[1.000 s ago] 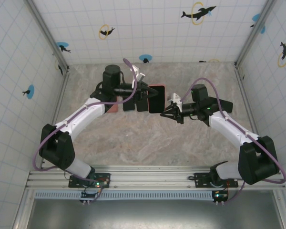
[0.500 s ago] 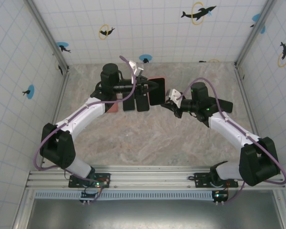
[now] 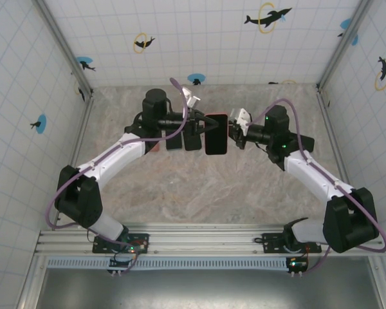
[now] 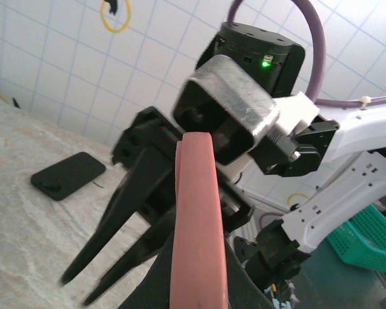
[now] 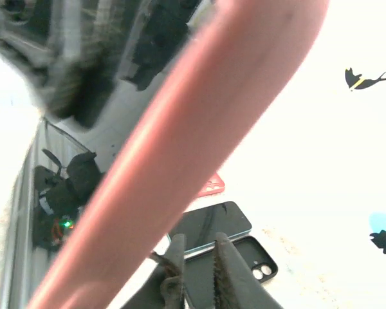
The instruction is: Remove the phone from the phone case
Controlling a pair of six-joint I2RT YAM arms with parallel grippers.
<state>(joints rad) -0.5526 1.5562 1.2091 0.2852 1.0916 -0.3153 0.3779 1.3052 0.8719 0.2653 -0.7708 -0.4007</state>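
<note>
The left gripper [image 3: 198, 122] is clamped tight on the left edge of the pink phone case [image 3: 217, 116]. It holds the case raised above the table [image 3: 199, 193], with the phone [image 3: 215, 138] seated inside and its dark face toward the overhead camera. The right gripper [image 3: 235, 131] sits just beside the case's right edge; its fingers are slightly parted; whether they are touching the case cannot be told.
</note>
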